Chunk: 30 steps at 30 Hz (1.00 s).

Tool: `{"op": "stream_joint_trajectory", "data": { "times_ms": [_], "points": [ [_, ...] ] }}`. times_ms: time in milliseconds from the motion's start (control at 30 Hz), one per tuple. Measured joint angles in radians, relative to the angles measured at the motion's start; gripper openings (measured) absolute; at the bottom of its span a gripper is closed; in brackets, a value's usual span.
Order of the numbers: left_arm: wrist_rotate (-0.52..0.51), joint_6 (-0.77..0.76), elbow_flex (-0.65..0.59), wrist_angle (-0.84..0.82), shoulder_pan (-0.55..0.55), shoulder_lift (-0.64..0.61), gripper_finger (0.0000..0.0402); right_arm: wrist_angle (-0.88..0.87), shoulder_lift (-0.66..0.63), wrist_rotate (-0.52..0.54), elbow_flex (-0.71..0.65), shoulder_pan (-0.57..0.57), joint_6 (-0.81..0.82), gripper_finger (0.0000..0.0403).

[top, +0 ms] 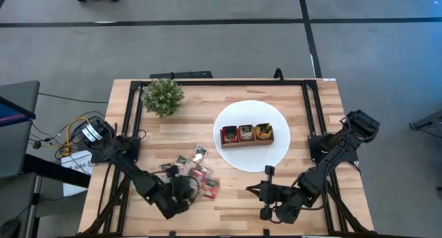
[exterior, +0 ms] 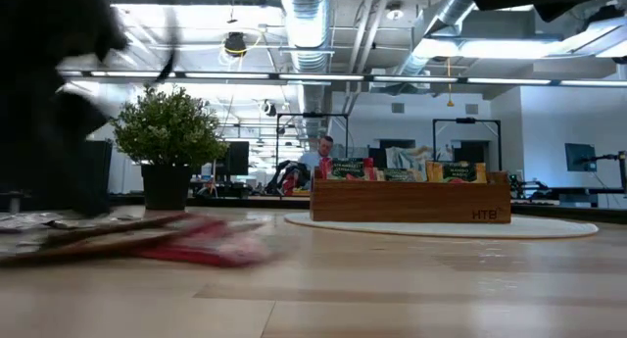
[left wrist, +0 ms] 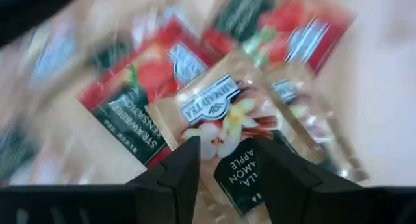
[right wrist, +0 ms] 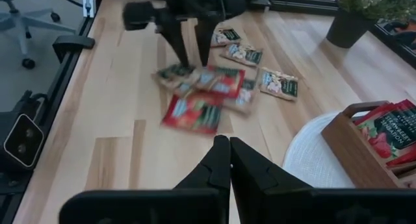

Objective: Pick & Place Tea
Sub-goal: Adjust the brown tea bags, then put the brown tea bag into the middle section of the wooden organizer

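The left gripper [top: 185, 191] is hovering low over the loose heap of tea sachets [top: 200, 172] near the front of the table [top: 228, 203], its fingers [left wrist: 181, 175] parted and pointing down at a pale apple-and-cinnamon sachet [left wrist: 224, 120] that is lying on top of red strawberry ones [left wrist: 140, 97]. Nothing is sitting between the fingers. In the right wrist view the same gripper [right wrist: 194, 55] is standing just above the left side of the heap [right wrist: 214, 94], which is fanning out across the wood with a few sachets lying a little apart.

The right gripper [top: 266, 191] is waiting near the front edge, just short of the white plate [top: 276, 155], with its fingers [right wrist: 224, 162] pressed together and holding nothing.

On the plate the wooden tray [top: 246, 134] is carrying packets in all three compartments (red, then two yellowish ones). The potted plant [top: 163, 96] is standing near the back left corner, well apart from the heap.
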Motion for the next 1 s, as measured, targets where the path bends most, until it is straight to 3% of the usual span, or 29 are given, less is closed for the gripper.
{"op": "stream_joint_trajectory", "data": {
  "times_ms": [167,300,433,533,667,733,867,1000],
  "points": [
    [-0.141,0.379,0.05,0.317,0.04,-0.001,0.0119,0.032,0.01,-0.02,0.001,-0.023,0.033,0.0],
    [-0.194,0.502,0.097,0.359,0.045,-0.001,0.0112,0.149,0.086,-0.066,0.0,-0.075,0.015,0.0004],
    [-0.118,0.47,0.103,0.277,0.022,-0.002,0.0107,0.387,0.22,-0.282,0.0,-0.168,-0.031,0.004],
    [-0.016,0.328,0.103,0.143,-0.012,-0.002,0.0103,0.534,0.322,-0.481,0.023,-0.251,0.011,0.0086],
    [0.003,0.104,0.103,0.013,-0.061,0.005,0.0096,0.551,0.426,-0.659,0.095,-0.351,0.152,0.0149],
    [-0.028,0.07,0.103,0.005,-0.082,0.025,0.0091,0.549,0.469,-0.741,0.132,-0.393,0.191,0.0174],
    [-0.061,0.057,0.103,0.021,-0.1,0.086,0.008,0.537,0.514,-0.814,0.181,-0.447,0.256,0.0202],
    [-0.078,0.037,0.103,0.023,-0.098,0.145,0.0071,0.542,0.524,-0.834,0.196,-0.472,0.294,0.02]
  ]
}}
